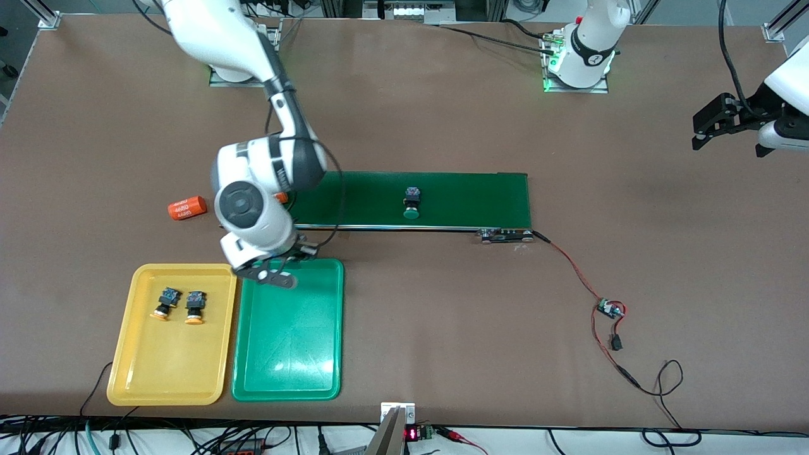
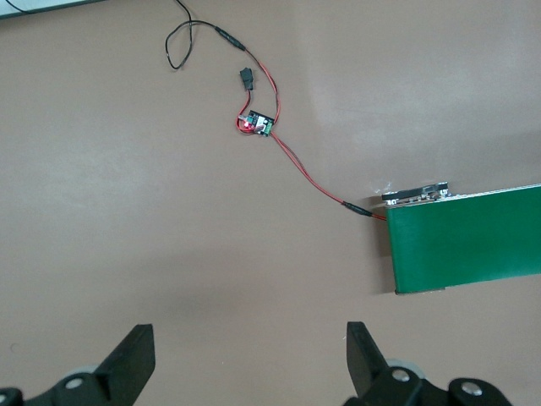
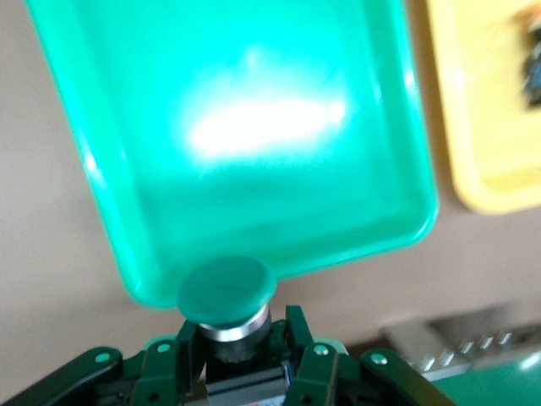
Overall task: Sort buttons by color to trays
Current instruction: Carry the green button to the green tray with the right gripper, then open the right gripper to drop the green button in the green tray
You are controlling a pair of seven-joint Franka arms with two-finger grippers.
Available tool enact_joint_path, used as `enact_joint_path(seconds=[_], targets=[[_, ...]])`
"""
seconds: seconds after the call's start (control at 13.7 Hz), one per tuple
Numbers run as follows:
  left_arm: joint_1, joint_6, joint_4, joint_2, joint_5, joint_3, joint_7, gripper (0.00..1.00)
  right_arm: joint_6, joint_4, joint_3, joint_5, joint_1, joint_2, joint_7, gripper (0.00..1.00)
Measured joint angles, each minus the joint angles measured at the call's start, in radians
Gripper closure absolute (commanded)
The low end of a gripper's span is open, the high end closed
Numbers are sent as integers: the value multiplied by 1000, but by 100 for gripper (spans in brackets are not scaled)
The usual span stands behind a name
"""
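a: under the right gripper (image 1: pixel 278 273), the green tray's (image 1: pixel 287 373) rim is right there, and the jaws are clamped on a green-capped button (image 3: pixel 225 292), cap pointing out ahead of the fingertips.

b: and the grip sits where?

a: on the dark body, just back of the metal collar. good choice, i'd say: the body looks hard and blocky, while the domed cap looks smooth and likely to slip.

b: weight?

a: small plastic part, probably light. stiff too, so no squash. it may well roll on that round cap once it's let go.

b: what else is out there?

a: a second green button (image 1: pixel 413 205) lies on the conveyor belt (image 1: pixel 480 199), well off from this hand toward the left arm's end. two orange-capped buttons (image 1: pixel 179 305) lie in the yellow tray (image 1: pixel 126 379), just beside the green one.

b: the left gripper (image 2: pixel 249 364)?

a: waiting, fingers spread wide, nothing between them, over bare table near the belt's end.
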Motion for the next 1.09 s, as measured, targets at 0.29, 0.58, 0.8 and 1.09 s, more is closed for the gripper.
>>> enact_joint_path(seconds=[0.29, 0.58, 0.8, 1.09], targets=[[4, 0, -1, 15, 0, 13, 0, 0, 46, 152, 4, 0, -56, 132, -11, 73], [3, -1, -2, 21, 0, 10, -1, 0, 140, 233, 5, 0, -98, 246, -40, 73], [0, -21, -2, 24, 0, 6, -11, 0, 193, 239, 5, 0, -122, 293, -93, 44], [-4, -24, -2, 28, 0, 5, -13, 0, 196, 249, 5, 0, -132, 301, -136, 0]])
